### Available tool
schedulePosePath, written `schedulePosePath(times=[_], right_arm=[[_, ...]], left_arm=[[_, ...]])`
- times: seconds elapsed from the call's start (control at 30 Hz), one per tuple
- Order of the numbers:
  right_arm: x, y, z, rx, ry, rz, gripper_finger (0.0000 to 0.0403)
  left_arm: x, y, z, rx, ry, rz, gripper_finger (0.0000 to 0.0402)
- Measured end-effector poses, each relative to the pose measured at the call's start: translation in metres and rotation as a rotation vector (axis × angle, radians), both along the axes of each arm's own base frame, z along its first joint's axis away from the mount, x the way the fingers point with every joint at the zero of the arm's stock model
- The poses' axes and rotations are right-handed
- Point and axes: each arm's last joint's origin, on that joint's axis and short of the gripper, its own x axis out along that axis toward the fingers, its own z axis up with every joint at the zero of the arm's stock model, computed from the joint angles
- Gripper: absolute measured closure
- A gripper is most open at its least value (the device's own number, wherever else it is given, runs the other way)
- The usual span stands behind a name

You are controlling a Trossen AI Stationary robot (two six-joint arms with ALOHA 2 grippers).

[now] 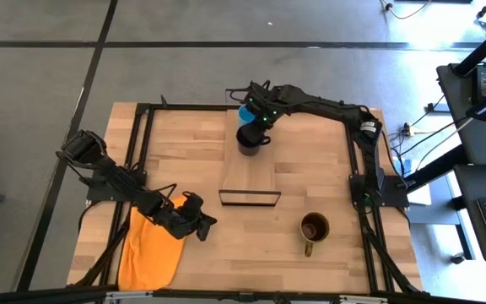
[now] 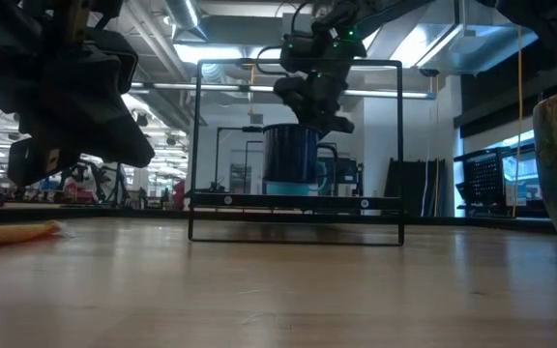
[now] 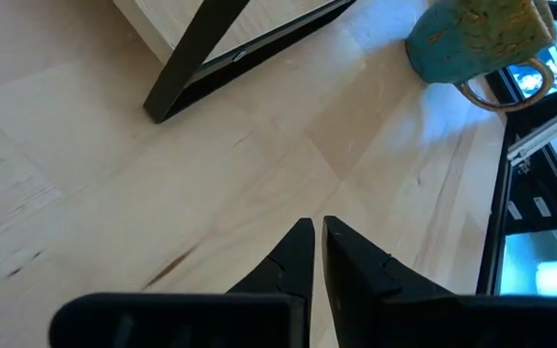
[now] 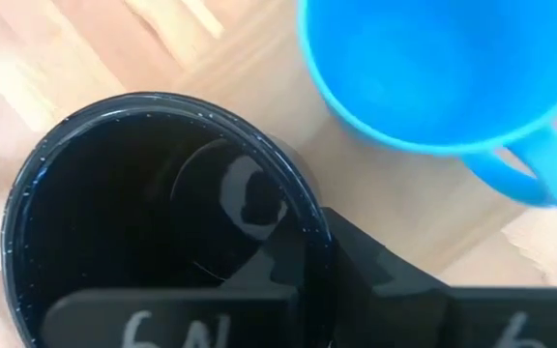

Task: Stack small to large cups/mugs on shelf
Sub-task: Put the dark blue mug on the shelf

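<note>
At the table's left an orange cloth [image 1: 150, 249] lies flat on the butcher-block tabletop [image 1: 327, 181], and the left gripper [image 1: 201, 221] waits just beside its upper right corner, its two fingers [image 3: 293, 259] drawn together with only a thin slit between them and nothing held. In the middle, the shelf [image 1: 250, 173] runs its long axis away from the front edge, with a thin black wire frame [image 2: 296, 150] at its near end. Above its far end the black cup [image 1: 249, 139] is held upright in the air, mouth up, and the right gripper [image 1: 258, 127] is closed on its rim, one finger inside the cup and one outside. The light-blue cup [image 4: 433, 72] stands on the shelf, farther back, also mouth up, its handle [image 4: 540, 169] turned away from the black cup. White handwritten characters, not fully legible, show on the right gripper's body. Toward the right front, well apart from the shelf, the olive-yellow cup [image 1: 314, 228] stands upright on the tabletop, dark inside, handle toward the front edge. Grey floor surrounds the table; desks with monitors fill the room behind.
</note>
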Motion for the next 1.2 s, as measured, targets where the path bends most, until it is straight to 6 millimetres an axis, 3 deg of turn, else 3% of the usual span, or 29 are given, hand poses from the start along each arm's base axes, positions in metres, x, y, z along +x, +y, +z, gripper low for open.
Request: schedulePosePath(times=[0.7,0.9,1.2], right_arm=[[0.007,0.023,-0.001,-0.012,0.031,0.037,0.0360],[0.002,0.025,-0.002,-0.041,0.110,0.022,0.0359],[0.005,0.025,-0.002,-0.035,0.081,-0.027,0.0359]], left_arm=[[-0.002,-0.002,-0.001,-0.007,0.015,-0.026,0.0382],[-0.004,-0.006,-0.001,-0.007,0.015,-0.042,0.0382],[-0.006,-0.009,-0.001,-0.007,0.015,-0.055,0.0382]])
